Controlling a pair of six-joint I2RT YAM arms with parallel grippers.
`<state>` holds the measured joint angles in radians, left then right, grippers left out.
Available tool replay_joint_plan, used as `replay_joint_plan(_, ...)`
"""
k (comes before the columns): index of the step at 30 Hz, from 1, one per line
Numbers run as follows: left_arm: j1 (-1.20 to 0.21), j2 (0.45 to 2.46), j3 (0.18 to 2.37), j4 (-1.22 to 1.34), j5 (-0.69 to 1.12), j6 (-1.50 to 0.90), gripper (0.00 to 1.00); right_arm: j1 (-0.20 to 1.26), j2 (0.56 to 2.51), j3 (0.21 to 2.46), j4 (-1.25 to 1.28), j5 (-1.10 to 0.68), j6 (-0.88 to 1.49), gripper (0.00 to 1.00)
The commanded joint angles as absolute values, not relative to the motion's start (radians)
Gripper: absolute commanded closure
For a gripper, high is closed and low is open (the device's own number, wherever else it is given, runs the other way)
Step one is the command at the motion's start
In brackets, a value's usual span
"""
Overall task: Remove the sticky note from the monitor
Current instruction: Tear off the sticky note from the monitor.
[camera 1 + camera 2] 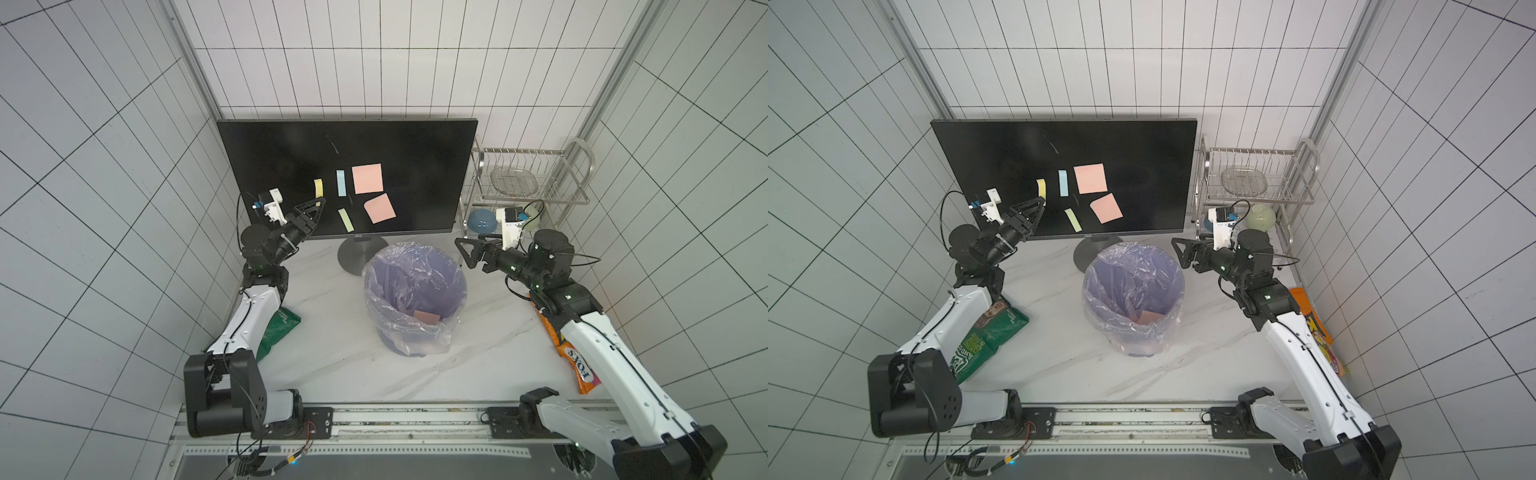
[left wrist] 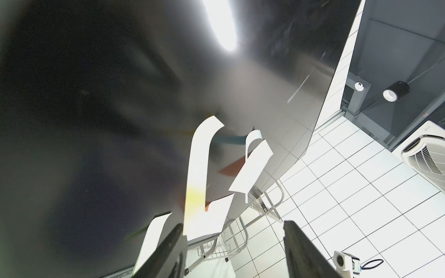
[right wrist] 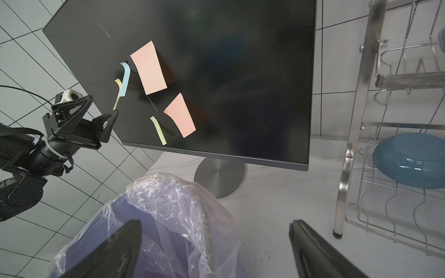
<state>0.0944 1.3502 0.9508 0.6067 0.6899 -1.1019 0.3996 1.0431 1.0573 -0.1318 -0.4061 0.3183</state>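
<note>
In both top views a narrow yellow sticky note (image 1: 318, 188) (image 1: 1041, 188) clings to the flat black-screened monitor (image 1: 415, 149) (image 1: 1133, 149) at the back, just above the left gripper (image 1: 320, 202) (image 1: 1040, 202). Left wrist view: its fingers (image 2: 168, 248) stand apart. Right wrist view: the right gripper's (image 3: 215, 225), wide apart.

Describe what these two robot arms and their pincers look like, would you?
The left arm and right arm have smooth white shells between chunky black joints, with thin black cables running along them. The left gripper and right gripper are black, each with two skeletal triangular fingers. A small white boxy camera with a blue plug sits behind each.
</note>
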Motion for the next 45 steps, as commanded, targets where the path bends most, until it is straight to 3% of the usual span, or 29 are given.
replay_joint_plan(1,0.099,1.332,0.959,0.607,0.695,-1.103,0.35,0.405,1.039,1.068,-0.124,-0.417,0.315,0.01)
replay_joint_plan(33,0.093,1.41,1.034,0.597,0.703,-1.117,0.37,0.405,1.034,1.046,-0.116,-0.407,0.318,0.01)
replay_joint_plan(39,0.091,1.432,1.056,0.6,0.707,-1.115,0.45,0.406,1.033,1.048,-0.116,-0.401,0.315,0.01)
replay_joint_plan(42,0.089,1.446,1.065,0.598,0.71,-1.116,0.53,0.406,1.033,1.044,-0.116,-0.402,0.314,0.01)
replay_joint_plan(45,0.09,1.456,1.066,0.602,0.715,-1.12,0.67,0.404,1.033,1.043,-0.116,-0.4,0.313,0.01)
